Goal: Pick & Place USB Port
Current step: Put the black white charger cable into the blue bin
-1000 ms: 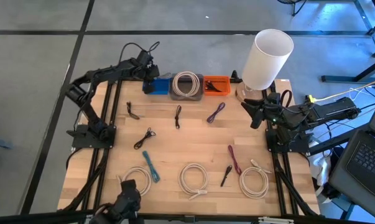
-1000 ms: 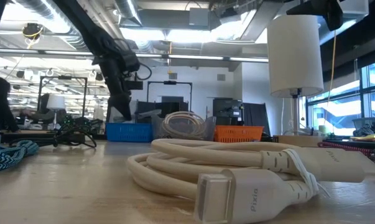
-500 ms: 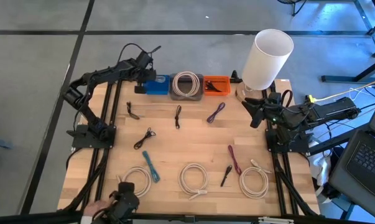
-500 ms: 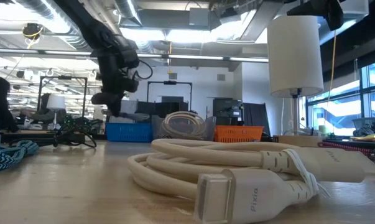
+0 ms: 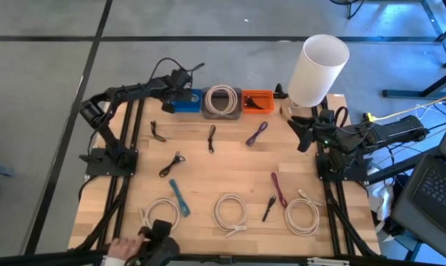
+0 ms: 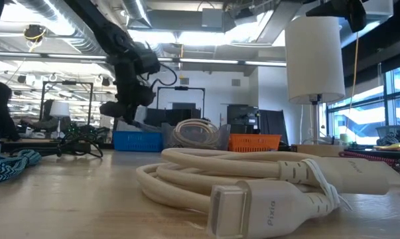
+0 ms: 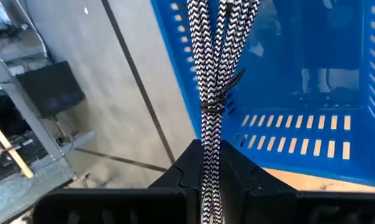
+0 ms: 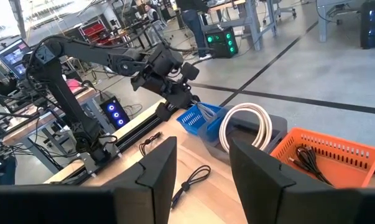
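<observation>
My left gripper (image 5: 169,103) is at the table's far left, beside the blue bin (image 5: 188,100), and is shut on a black-and-white braided cable bundle (image 7: 210,74). In the left wrist view the bundle reaches forward over the blue bin's slotted wall (image 7: 299,140), with a black tie (image 7: 214,106) round its middle. The right wrist view shows that gripper (image 8: 196,107) level with the blue bin's rim (image 8: 193,119). My right gripper (image 8: 203,168) is open and waits at the table's right edge (image 5: 305,133), by the lamp's foot. My left gripper pinches the braided cable bundle between its two fingers (image 7: 190,171), with the strands running along the fingers. The bundle (image 7: 209,155) sticks out ahead of the fingertips, lifted clear over the blue bin's edge. Which end it holds is hidden by the fingers.
Grey bin with a white coil (image 5: 221,100) and orange bin (image 5: 257,102) stand right of the blue one. White lamp (image 5: 318,68) is at far right. Several loose cables lie mid-table; white coils (image 5: 230,213) sit near the near edge. A person's hand (image 5: 123,244) shows there.
My left gripper has hardly moved from its place by the blue bin, only tipping from pointing down to a slant, still shut on the braided cable. A person's hand has come in at the near edge.
</observation>
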`<state>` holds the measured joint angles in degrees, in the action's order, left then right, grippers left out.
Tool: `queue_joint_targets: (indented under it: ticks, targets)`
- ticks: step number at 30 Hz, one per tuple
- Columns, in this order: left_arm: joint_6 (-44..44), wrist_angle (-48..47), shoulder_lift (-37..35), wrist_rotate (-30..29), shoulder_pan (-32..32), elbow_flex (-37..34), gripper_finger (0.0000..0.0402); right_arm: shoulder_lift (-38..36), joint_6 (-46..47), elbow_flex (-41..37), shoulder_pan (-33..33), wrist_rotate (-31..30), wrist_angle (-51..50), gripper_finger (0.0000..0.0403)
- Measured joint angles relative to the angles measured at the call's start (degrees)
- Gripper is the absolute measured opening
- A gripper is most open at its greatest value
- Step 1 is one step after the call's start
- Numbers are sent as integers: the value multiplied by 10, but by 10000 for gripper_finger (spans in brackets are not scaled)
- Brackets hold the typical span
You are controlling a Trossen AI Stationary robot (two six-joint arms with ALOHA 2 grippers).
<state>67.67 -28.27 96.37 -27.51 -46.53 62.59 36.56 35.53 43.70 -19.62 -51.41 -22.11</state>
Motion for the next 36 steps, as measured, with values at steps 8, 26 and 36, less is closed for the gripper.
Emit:
queue_joint_targets:
  ticks: [8, 26, 36]
  targets:
    - [-88, -50, 60, 1, -1, 62, 20, 0, 0, 0, 0, 15, 0, 150]
    - [-158, -150, 143, 15, -1, 156, 20, 0, -10, 0, 0, 34, -6, 150]
    - [-192, -156, 143, 16, -6, 156, 117, 0, -11, 0, 0, 34, -6, 150]
